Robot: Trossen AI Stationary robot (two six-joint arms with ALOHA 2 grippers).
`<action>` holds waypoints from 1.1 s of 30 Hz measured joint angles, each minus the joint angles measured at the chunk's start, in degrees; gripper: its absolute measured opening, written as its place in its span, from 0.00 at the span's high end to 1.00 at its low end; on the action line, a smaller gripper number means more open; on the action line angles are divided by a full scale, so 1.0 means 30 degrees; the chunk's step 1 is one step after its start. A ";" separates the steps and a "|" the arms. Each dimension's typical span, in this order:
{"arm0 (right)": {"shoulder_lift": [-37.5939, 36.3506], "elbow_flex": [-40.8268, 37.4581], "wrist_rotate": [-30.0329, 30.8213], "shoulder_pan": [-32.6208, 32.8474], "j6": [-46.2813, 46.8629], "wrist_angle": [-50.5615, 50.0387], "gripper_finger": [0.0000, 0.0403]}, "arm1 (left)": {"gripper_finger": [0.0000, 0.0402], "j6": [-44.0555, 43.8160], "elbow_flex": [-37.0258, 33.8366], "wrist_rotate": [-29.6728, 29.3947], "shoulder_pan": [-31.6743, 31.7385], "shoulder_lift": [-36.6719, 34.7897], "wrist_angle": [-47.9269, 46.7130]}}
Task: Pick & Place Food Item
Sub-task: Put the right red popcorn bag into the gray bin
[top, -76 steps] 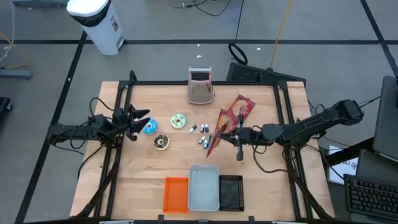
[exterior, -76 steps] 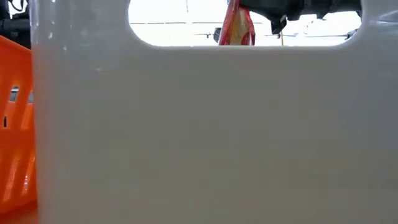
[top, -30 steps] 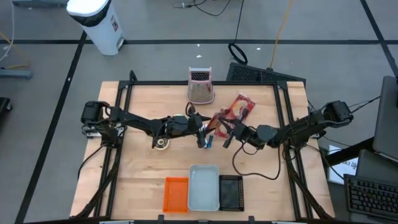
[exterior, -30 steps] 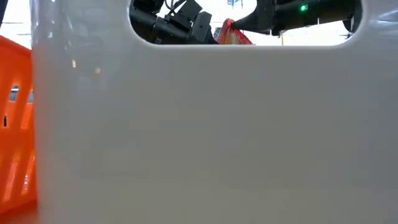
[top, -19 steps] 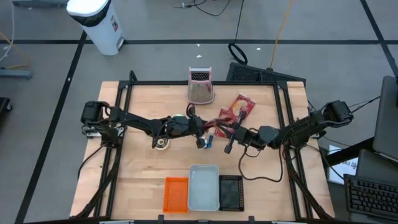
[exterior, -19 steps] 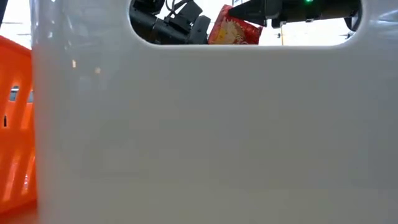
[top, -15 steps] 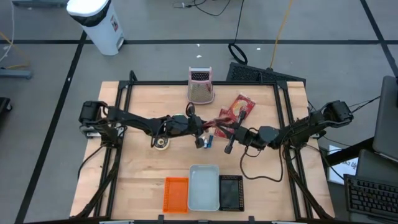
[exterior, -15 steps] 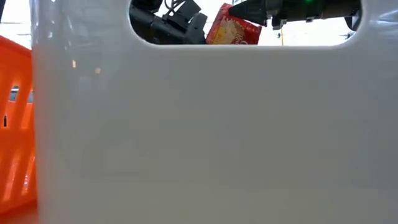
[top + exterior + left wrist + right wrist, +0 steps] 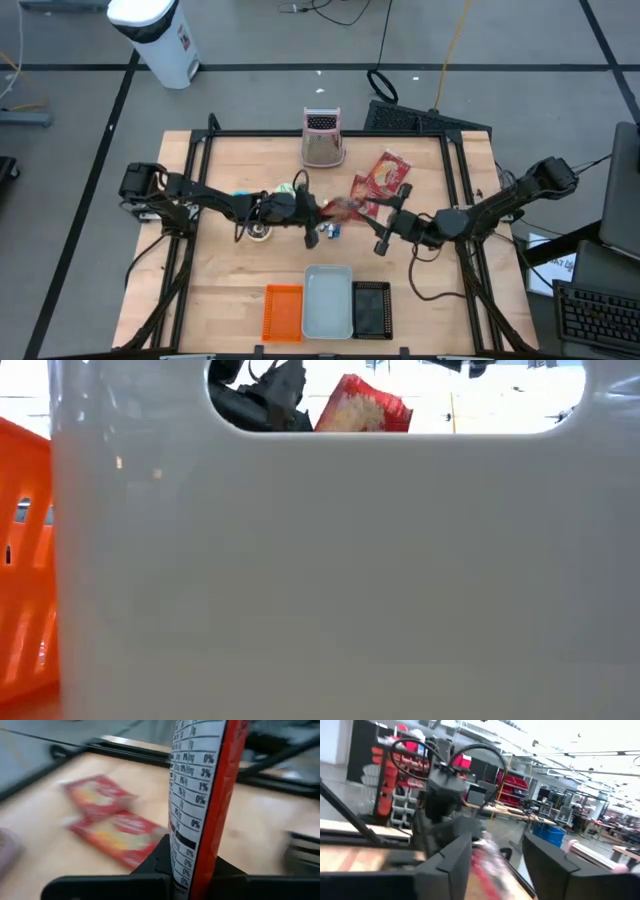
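A red snack bag (image 9: 343,208) hangs above the middle of the table, with my left gripper (image 9: 322,212) shut on it; the low view shows the bag (image 9: 357,408) through the white bin's handle cutout. My right gripper (image 9: 385,228) stands open just right of the bag, with its fingers (image 9: 447,862) wide apart and nothing between them. Two more red bags (image 9: 381,177) lie flat on the table behind, and the left wrist view shows them (image 9: 112,817) as well. My left gripper pinches one end of the red bag (image 9: 192,862) between its two fingers (image 9: 160,857). It comes roughly level from the table's left side. The bag stands edge-on in the hold, its printed label side showing, and reaches out beyond the fingertips, clear of the table.
A metal grater (image 9: 322,140) stands at the far edge. Round donuts (image 9: 262,230) and small items (image 9: 327,231) lie under the left arm. An orange tray (image 9: 283,311), a white bin (image 9: 328,301) and a black tray (image 9: 372,309) line the near edge.
The bag has passed from my right gripper to my left. My left gripper has taken hold of it and rolled a little. My right gripper has let go and risen a little, staying just right of the bag. The bag has stayed clear of the table.
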 joint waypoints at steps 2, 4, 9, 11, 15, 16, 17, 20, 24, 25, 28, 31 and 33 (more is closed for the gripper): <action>-0.0449 -0.0005 0.1319 0.0458 -0.0102 -0.0683 0.52 | 0.96 -0.0239 -0.0230 0.1043 -0.0747 0.0000 0.0841; -0.0766 -0.0007 0.2205 0.0709 0.0184 -0.1190 0.49 | 0.96 -0.0245 -0.0256 0.1691 -0.1627 0.0000 0.1390; -0.1050 -0.0007 0.1409 0.1003 0.1800 -0.2355 0.45 | 0.96 -0.0114 -0.0263 0.1776 -0.3717 0.0000 0.1955; -0.1216 0.0048 0.0319 0.1005 0.2411 -0.2491 0.45 | 0.96 -0.0135 -0.0263 0.0944 -0.4417 0.0000 0.1911; -0.1736 0.2607 -0.1915 0.0996 0.4618 -0.7922 0.45 | 0.96 0.0080 -0.0283 -0.0893 -0.5342 0.0000 0.1218; -0.1733 0.3761 -0.2361 0.1003 0.5398 -1.0194 0.45 | 0.96 0.0179 -0.0285 -0.1391 -0.5465 0.0000 0.1190; -0.1604 0.4948 -0.2833 0.1003 0.6239 -1.2385 0.45 | 0.96 0.0319 -0.0285 -0.1841 -0.5556 0.0000 0.1199; -0.0449 0.8359 -0.4435 0.0917 0.8108 -1.7888 0.45 | 0.96 0.0721 -0.0285 -0.2759 -0.5592 0.0000 0.1142; 0.1957 1.1986 -0.7033 0.0522 0.9391 -2.3492 0.44 | 0.96 0.1215 -0.0285 -0.3098 -0.5106 0.0000 0.1130; 0.2574 1.2675 -0.7605 0.0423 0.9459 -2.4448 0.44 | 0.96 0.1288 -0.0285 -0.3118 -0.4914 0.0000 0.1137; 0.4181 1.4066 -0.8593 0.0086 0.9356 -2.5706 0.44 | 0.96 0.1309 -0.0285 -0.2907 -0.4352 0.0000 0.1071; 0.5164 1.5033 -0.8544 -0.0357 0.9204 -2.6697 0.44 | 0.96 0.1324 -0.0299 -0.2288 -0.4005 0.0015 0.0812; 0.5484 1.5307 -0.8516 -0.0682 0.9088 -2.7201 0.44 | 0.96 0.1391 -0.0299 -0.2260 -0.3969 0.0015 0.0640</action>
